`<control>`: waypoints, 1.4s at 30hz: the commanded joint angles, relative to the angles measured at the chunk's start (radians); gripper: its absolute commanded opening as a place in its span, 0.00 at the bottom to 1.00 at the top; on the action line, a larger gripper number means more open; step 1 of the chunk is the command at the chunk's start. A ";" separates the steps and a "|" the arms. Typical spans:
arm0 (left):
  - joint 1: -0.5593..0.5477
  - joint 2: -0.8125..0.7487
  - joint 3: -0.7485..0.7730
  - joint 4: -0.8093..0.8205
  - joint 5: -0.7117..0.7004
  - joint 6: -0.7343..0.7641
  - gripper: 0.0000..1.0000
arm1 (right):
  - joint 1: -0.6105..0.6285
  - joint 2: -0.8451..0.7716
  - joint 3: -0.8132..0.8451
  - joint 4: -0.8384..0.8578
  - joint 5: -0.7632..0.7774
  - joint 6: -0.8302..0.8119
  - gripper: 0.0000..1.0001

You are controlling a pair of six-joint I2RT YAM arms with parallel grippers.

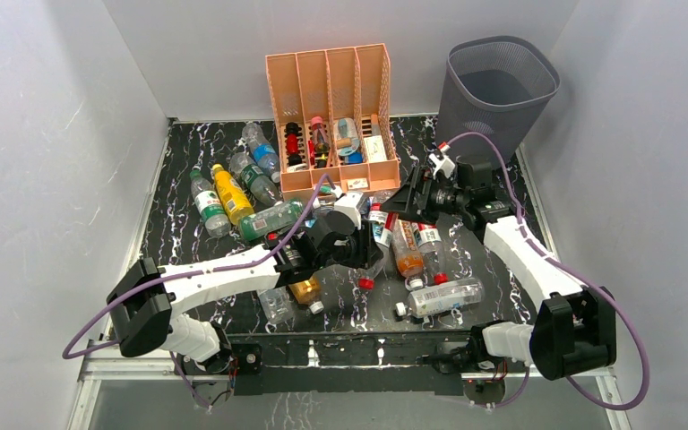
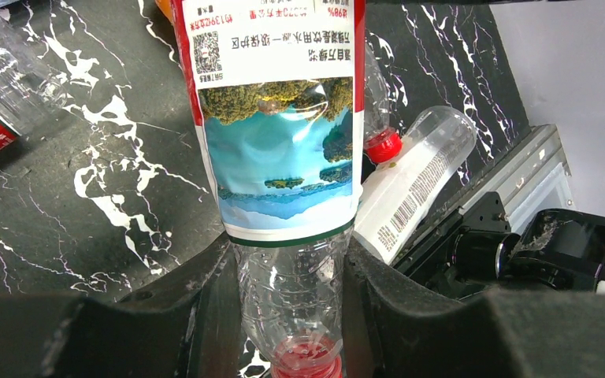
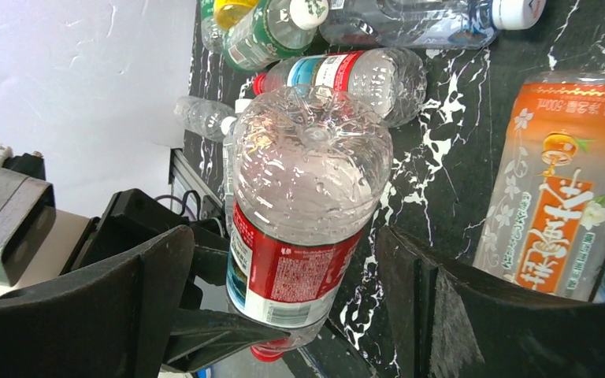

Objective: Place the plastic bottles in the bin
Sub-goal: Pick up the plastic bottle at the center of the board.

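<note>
Both arms low over my desk [image 1: 188, 152]: left gripper [image 2: 291, 276] pinching a clear bottle [image 2: 283, 157]; right gripper [image 3: 283, 299] spread around its other end.

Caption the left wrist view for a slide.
Left gripper clamps a clear red-capped water bottle above the black marble table.

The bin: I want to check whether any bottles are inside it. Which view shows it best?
The top external view: only it shows the bin, at the table's far right corner, its dark inside partly visible, with no bottle discernible. Neither wrist view shows it.
</note>
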 commanded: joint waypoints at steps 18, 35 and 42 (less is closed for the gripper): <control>-0.014 -0.010 0.042 0.034 0.013 0.021 0.35 | 0.083 0.052 0.013 0.085 0.031 0.004 0.62; -0.034 -0.121 -0.004 -0.020 -0.038 -0.016 0.70 | 0.083 0.049 0.062 0.003 0.103 -0.080 0.50; -0.057 -0.270 -0.113 -0.017 -0.089 -0.054 0.72 | 0.082 0.074 0.089 -0.032 0.120 -0.102 0.47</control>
